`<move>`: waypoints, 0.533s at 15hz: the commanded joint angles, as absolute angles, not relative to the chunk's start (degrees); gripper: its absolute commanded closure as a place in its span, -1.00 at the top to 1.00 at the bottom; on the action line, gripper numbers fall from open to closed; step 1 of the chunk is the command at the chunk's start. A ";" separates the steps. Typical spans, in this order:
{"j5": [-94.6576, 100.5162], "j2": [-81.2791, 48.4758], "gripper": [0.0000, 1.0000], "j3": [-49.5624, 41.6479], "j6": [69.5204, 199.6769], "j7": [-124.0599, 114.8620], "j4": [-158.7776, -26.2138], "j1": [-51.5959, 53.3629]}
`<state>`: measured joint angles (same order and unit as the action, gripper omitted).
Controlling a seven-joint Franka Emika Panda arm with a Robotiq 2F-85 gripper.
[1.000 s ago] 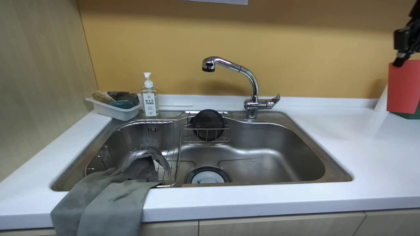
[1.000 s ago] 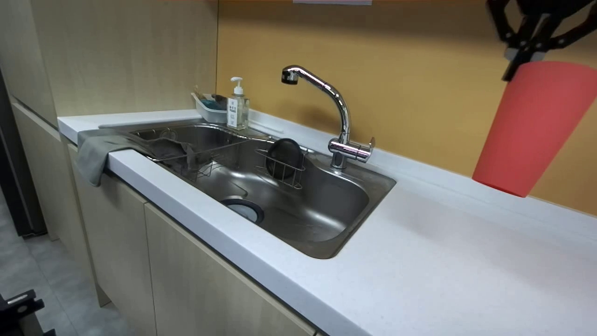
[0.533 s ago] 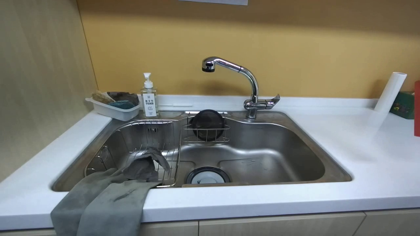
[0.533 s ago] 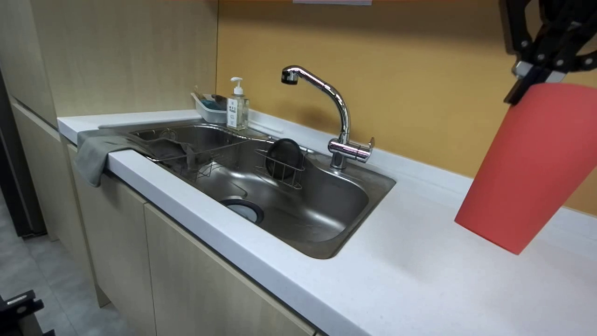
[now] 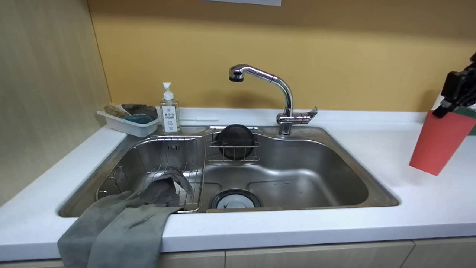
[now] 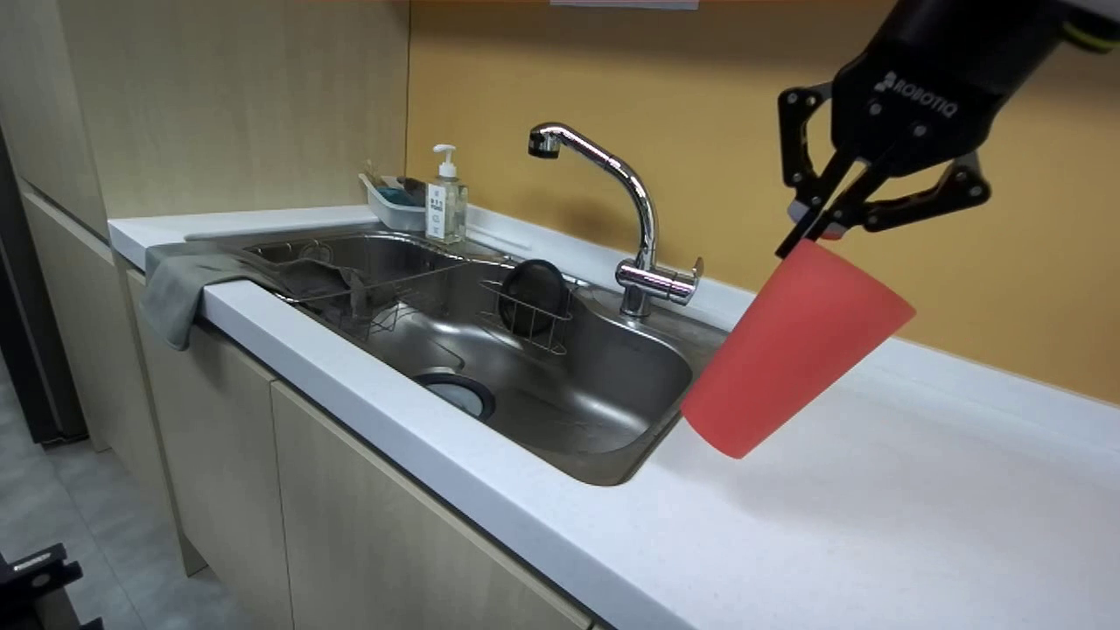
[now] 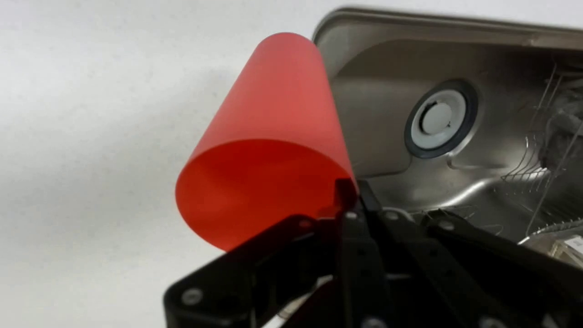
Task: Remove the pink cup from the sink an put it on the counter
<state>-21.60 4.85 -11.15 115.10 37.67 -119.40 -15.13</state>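
White counter (image 6: 875, 516) beneath tapered cup (image 6: 794, 350)

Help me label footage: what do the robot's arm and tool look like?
The tool is black, with jointed linkages, round grey pins and white ROBOTIQ lettering. Of the arm, apparently only a pale edge shows, near a yellow-green stripe.

Tilted pink cup (image 5: 441, 143) in claw (image 5: 441, 111) over counter (image 5: 390, 160)

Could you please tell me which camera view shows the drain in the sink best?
The wrist view does, since it looks down on the whole drain with nothing blocking it. Both exterior views show it at a slant, its near part hidden behind the front rim of the sink.
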 commanded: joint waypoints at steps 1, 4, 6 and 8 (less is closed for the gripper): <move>-29.56 8.84 -0.99 -12.11 127.51 41.51 -126.97 -12.56; -28.14 6.52 -0.96 -12.51 126.41 40.68 -125.14 -12.09; -28.27 6.93 -0.96 -12.58 126.93 40.73 -125.61 -11.94; -27.92 7.48 -0.99 -12.44 129.87 44.09 -126.18 -11.44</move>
